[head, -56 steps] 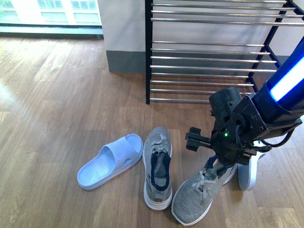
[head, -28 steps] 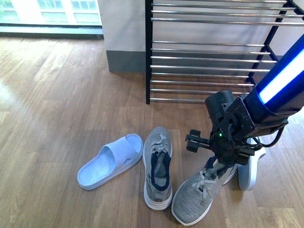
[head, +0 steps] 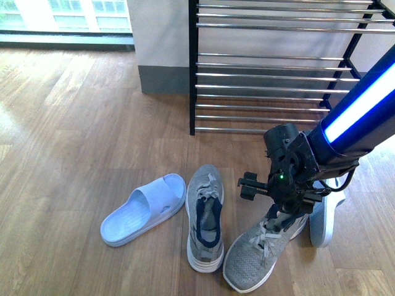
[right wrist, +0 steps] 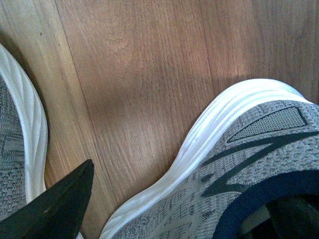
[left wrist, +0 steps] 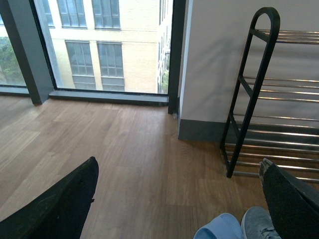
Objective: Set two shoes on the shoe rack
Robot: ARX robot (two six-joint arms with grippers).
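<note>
Grey knit sneaker (head: 254, 254) lies nearest the robot on the wood floor (head: 74, 135). Its long axis runs diagonally, toe toward the robot and heel toward the shoe rack (head: 265, 74). Right gripper (head: 279, 214) sits directly over the heel. Its jaws are spread: one finger (right wrist: 50, 209) is outside the white sole, the other inside the navy collar, and the side wall between them is not pinched. Second sneaker (head: 205, 216) lies just beside on the left, with a blue slide (head: 145, 208) beyond it. Another slide (head: 326, 216) lies close on the right, so a vertical lift is advisable. Bare floor separates heel and rack. Left gripper (left wrist: 177, 164), spread and empty, is farther away.
</note>
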